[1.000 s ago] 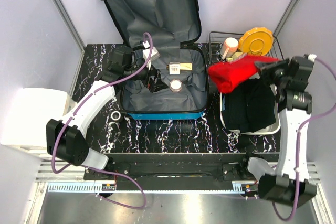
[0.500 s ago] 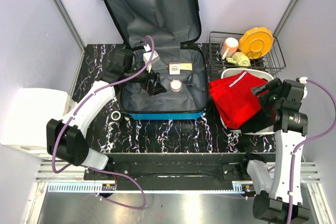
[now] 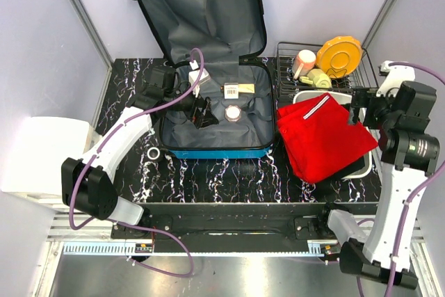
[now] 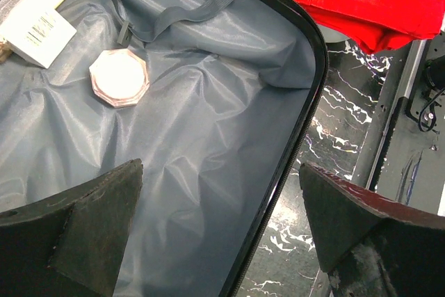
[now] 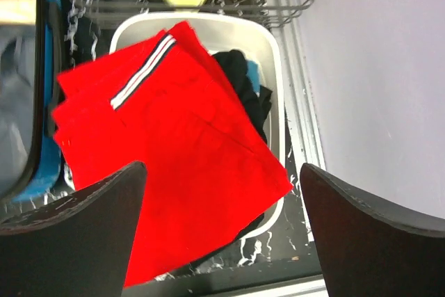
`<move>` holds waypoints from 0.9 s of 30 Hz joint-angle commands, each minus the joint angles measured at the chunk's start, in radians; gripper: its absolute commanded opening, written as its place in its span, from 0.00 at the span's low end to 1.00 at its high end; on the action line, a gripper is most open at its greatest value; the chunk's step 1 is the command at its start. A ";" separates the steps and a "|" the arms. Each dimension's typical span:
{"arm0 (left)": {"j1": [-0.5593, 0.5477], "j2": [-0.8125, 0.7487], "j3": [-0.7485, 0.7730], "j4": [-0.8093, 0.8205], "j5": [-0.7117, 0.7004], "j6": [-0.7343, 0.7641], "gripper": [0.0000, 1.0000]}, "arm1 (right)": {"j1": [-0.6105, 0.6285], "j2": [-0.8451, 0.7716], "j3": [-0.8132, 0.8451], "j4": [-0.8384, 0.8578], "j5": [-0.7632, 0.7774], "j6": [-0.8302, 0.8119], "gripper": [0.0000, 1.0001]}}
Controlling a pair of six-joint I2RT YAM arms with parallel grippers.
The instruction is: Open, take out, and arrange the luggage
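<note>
The luggage lies open at the middle of the table, its lid leaning on the back wall and its grey lining bare. Inside rest a white box and a pink octagonal compact. My left gripper hangs open over the lining near the case's rim, holding nothing. My right gripper is open and empty, raised above a red garment that lies spread over the white bin.
Black clothing lies in the bin under the red garment. Behind the bin, a wire rack holds an orange plate and small items. A white box sits off the table's left edge. A small ring lies left of the luggage.
My right gripper opened and let go of the red garment, which dropped flat onto the bin. The right arm then lifted and drew back to the right. The left arm barely moved.
</note>
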 commanded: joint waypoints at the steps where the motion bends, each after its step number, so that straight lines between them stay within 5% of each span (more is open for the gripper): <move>1: 0.006 -0.014 0.008 0.018 -0.005 0.001 0.99 | -0.002 0.105 0.031 -0.080 -0.221 -0.288 1.00; 3: 0.005 -0.007 0.014 0.020 -0.002 -0.005 0.99 | 0.006 0.179 0.036 -0.120 -0.409 -0.289 1.00; 6: 0.006 0.002 0.024 0.020 0.000 -0.006 0.99 | 0.113 0.283 -0.037 -0.140 -0.443 -0.356 0.99; 11: 0.005 0.015 0.040 0.013 -0.019 -0.005 0.99 | 0.217 0.421 -0.270 -0.027 -0.328 -0.407 0.99; 14: 0.005 0.015 0.032 0.009 -0.036 -0.003 0.99 | 0.204 0.507 -0.385 0.181 -0.119 -0.401 1.00; 20: 0.005 0.030 0.020 -0.017 -0.053 0.007 0.99 | -0.046 0.722 -0.410 0.283 -0.094 -0.492 0.99; 27: 0.017 0.056 0.055 -0.054 -0.094 0.009 0.99 | -0.267 0.697 -0.415 0.165 -0.154 -0.762 1.00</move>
